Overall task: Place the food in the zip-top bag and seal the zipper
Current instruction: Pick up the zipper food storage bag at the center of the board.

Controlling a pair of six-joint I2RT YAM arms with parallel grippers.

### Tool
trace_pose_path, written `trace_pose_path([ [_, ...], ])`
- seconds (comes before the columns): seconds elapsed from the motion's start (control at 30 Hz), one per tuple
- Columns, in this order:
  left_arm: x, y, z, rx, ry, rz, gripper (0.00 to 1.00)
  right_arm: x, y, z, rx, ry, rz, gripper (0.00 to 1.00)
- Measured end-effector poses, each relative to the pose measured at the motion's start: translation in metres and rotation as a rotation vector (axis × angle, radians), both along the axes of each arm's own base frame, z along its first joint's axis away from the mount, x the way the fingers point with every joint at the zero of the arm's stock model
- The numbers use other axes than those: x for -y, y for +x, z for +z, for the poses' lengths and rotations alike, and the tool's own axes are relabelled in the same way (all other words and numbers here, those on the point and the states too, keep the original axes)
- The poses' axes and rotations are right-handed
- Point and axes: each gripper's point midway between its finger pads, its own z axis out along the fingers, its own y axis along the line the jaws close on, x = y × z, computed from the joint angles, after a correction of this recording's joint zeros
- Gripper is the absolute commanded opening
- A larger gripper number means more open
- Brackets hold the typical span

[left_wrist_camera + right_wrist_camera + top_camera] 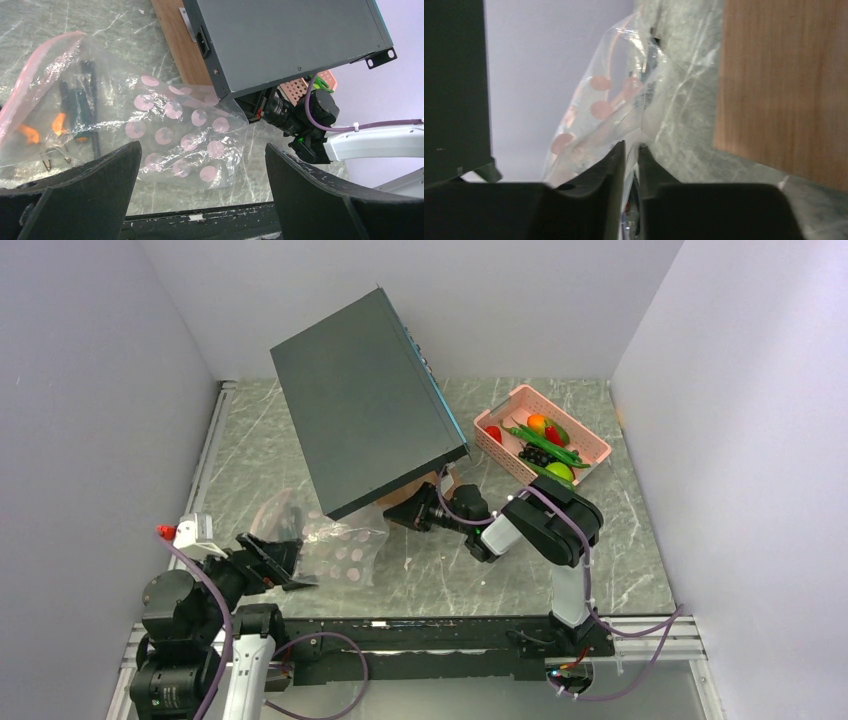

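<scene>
Clear dotted plastic bag (335, 550) pinched at one edge, food not yet in.
It is held partly up off the grey marble table (620, 540) between my grippers. The right gripper (631, 147) is nearly closed on its film and the left gripper (272, 562) gapes wide, holding nothing. Toy produce (545, 445) sits in the pink perforated basket (498, 453) (well apart). I judge that thin pinch could slip and collapse the mouth.

The left arm (190, 595) is folded near its base, and the left claw (202, 150) is held wide open. The right arm (560, 530) is bent and stretched to the left. The right claw (630, 146) is pressed almost together on the edge of the bag (599, 100).
</scene>
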Motion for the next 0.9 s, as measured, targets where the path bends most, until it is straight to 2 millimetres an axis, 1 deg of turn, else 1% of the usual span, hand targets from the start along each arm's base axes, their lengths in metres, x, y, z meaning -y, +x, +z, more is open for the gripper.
trace_pose_path([
  [0.03, 0.001, 0.000, 0.001, -0.001, -0.001, -0.005, 0.99, 0.000, 0.000, 0.003, 0.014, 0.010, 0.002, 0.00],
  [0.1, 0.002, 0.000, 0.002, -0.005, -0.003, -0.014, 0.99, 0.003, -0.001, 0.006, 0.032, 0.022, 0.007, 0.00],
  [0.17, 0.003, 0.000, 0.005, -0.005, -0.002, -0.022, 0.99, 0.010, -0.004, 0.002, 0.031, 0.020, 0.008, 0.00],
  [0.23, 0.005, -0.001, 0.009, -0.001, 0.000, -0.031, 0.99, 0.027, -0.004, -0.005, 0.015, 0.009, -0.007, 0.00],
  [0.3, 0.006, -0.002, 0.013, 0.006, 0.000, -0.041, 0.99, 0.048, -0.002, -0.010, -0.005, -0.003, -0.040, 0.00],
  [0.4, 0.009, -0.002, 0.016, 0.009, 0.001, -0.062, 0.99, 0.078, 0.002, -0.007, -0.013, -0.020, -0.086, 0.00],
  [0.43, 0.011, -0.002, 0.016, 0.008, 0.000, -0.073, 0.99, 0.091, 0.004, -0.001, -0.002, -0.027, -0.108, 0.00],
  [0.47, 0.012, -0.002, 0.016, 0.005, 0.001, -0.083, 0.99, 0.097, 0.003, 0.005, 0.017, -0.032, -0.119, 0.00],
  [0.63, 0.024, 0.004, 0.020, 0.010, -0.010, -0.164, 0.99, 0.122, -0.017, 0.038, 0.144, -0.121, -0.129, 0.00],
  [0.7, 0.029, 0.008, 0.019, -0.007, -0.019, -0.206, 0.99, 0.131, -0.022, 0.051, 0.205, -0.160, -0.146, 0.00],
  [0.8, 0.034, 0.018, 0.019, -0.042, -0.022, -0.254, 0.99, 0.155, -0.026, 0.059, 0.256, -0.264, -0.213, 0.00],
  [0.9, 0.038, 0.029, 0.021, -0.066, -0.029, -0.289, 0.99, 0.181, -0.025, 0.068, 0.289, -0.383, -0.292, 0.00],
])
